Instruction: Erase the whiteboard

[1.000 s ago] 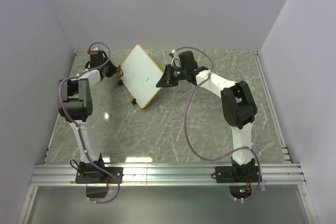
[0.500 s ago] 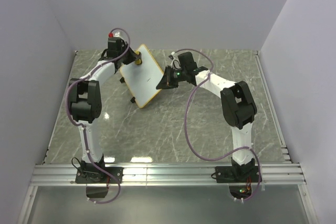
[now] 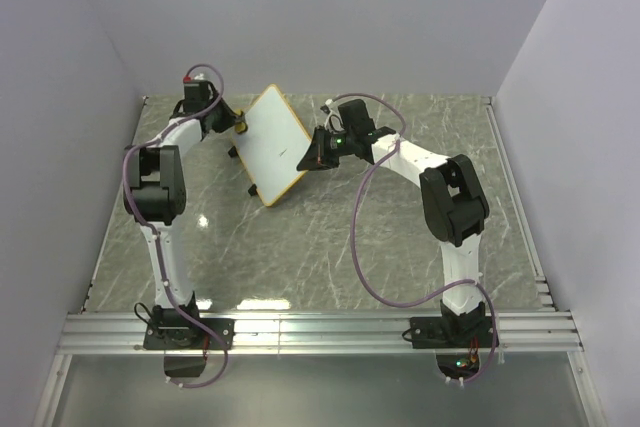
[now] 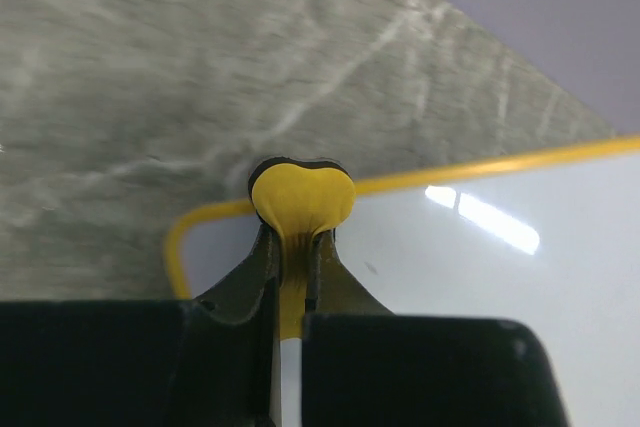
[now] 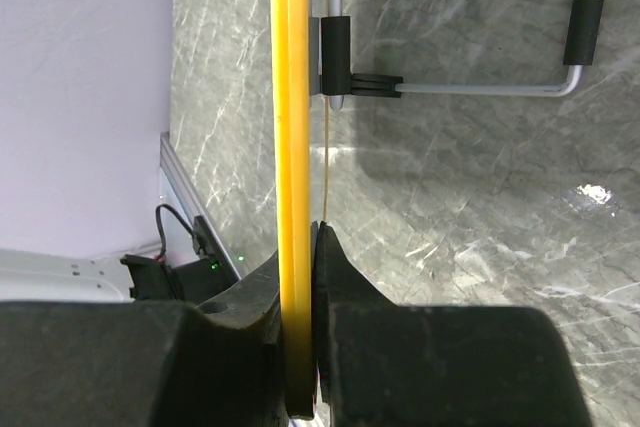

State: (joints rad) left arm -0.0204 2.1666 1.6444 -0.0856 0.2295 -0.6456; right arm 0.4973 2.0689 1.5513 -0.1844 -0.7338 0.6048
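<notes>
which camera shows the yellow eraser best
The left wrist view: the yellow eraser sits large and centred, pinched in the left gripper at the whiteboard corner. The top external view shows the eraser only as a tiny speck; the right wrist view does not show it.

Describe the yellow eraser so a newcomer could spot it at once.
Toward the back of the marble table is a whiteboard. At its left corner, the left gripper pinches the eraser: the only yellow, heart-like pad, unlike the board's thin yellow rim.
</notes>
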